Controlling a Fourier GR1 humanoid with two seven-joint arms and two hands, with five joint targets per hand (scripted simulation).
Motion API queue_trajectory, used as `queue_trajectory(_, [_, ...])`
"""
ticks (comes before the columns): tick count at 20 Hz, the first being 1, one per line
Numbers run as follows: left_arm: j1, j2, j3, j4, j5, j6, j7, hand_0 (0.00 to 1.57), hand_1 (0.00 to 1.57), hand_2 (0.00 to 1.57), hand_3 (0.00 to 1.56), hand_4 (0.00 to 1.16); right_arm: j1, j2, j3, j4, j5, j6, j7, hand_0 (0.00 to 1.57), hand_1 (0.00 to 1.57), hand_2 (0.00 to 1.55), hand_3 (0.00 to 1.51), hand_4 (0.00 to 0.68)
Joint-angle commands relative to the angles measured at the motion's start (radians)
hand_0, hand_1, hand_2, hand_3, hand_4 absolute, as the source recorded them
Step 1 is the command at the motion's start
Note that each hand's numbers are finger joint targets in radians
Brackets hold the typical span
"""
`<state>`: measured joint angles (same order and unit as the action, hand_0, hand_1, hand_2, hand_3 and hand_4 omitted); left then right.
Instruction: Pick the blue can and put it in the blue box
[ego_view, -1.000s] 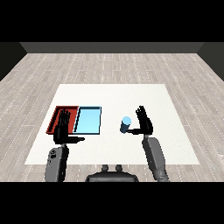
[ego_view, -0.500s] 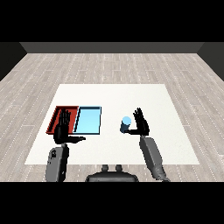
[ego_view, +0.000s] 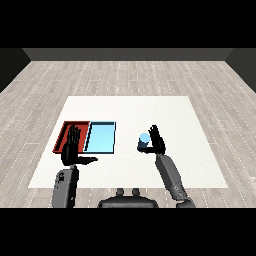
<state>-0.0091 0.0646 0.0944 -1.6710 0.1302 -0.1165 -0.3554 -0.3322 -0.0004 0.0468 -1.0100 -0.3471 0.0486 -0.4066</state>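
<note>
Grey plank flooring surrounds a white table (ego_view: 130, 107) carrying 2 trays side by side near its left edge: a red tray (ego_view: 66, 131) and, to its right, a light blue tray (ego_view: 101, 137). Neither tray shows any contents, though the left hand (ego_view: 71, 150) covers part of the red one.

The blue can (ego_view: 144, 141) stands upright around the middle of the table, toward the front edge and well apart from the blue tray. Compared with 1 second ago, the right hand (ego_view: 157, 141) has drawn in from the can's right side and now sits just beside it, fingers raised and held close together. Contact cannot be confirmed, and no curl round the can is visible. The can itself has kept its place. The left hand also stays raised over the front of the red tray, fingers straight and thumb out, holding nothing.

Judged from this, the task is at the approach step: the grasp is not yet closed, the can is not lifted, and the carry leftward to the blue tray remains to be done.
</note>
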Motion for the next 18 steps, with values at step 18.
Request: queue_trajectory(18, [-0.005, -0.001, 0.007, 0.025, 0.002, -0.006, -0.016, 0.0, 0.0, 0.0, 0.0, 0.0, -0.109, 0.0, 0.183, 0.2, -0.146, -0.091, -0.074, 0.0, 0.0, 0.0, 0.0, 0.0])
